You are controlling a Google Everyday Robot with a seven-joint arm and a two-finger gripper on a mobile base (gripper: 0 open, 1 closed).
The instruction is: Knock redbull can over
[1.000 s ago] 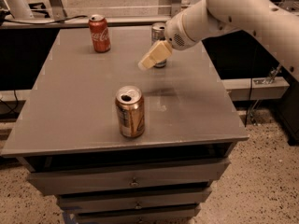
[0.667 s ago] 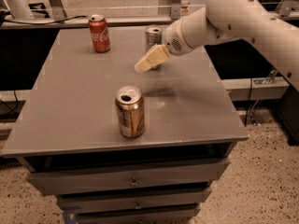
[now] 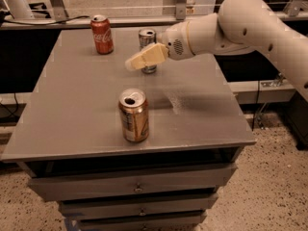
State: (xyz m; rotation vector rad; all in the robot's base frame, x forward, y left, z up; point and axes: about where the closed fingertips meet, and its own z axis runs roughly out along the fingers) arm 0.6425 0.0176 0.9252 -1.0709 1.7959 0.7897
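The redbull can (image 3: 147, 38) is a slim silver can standing upright at the back middle of the grey table (image 3: 72, 109). My gripper (image 3: 137, 61) reaches in from the right on a white arm. Its cream-coloured fingers (image 3: 147, 58) point left and cross in front of the can's lower half, hiding it. The tips lie just left of the can, well above the table top.
A red cola can (image 3: 102, 34) stands upright at the back left. A wider gold-brown can (image 3: 134, 115) stands upright near the front middle. The table has drawers below its front edge. A rail runs behind the table.
My gripper has moved to the left, and the can has moved with it. The redbull can still stands upright.
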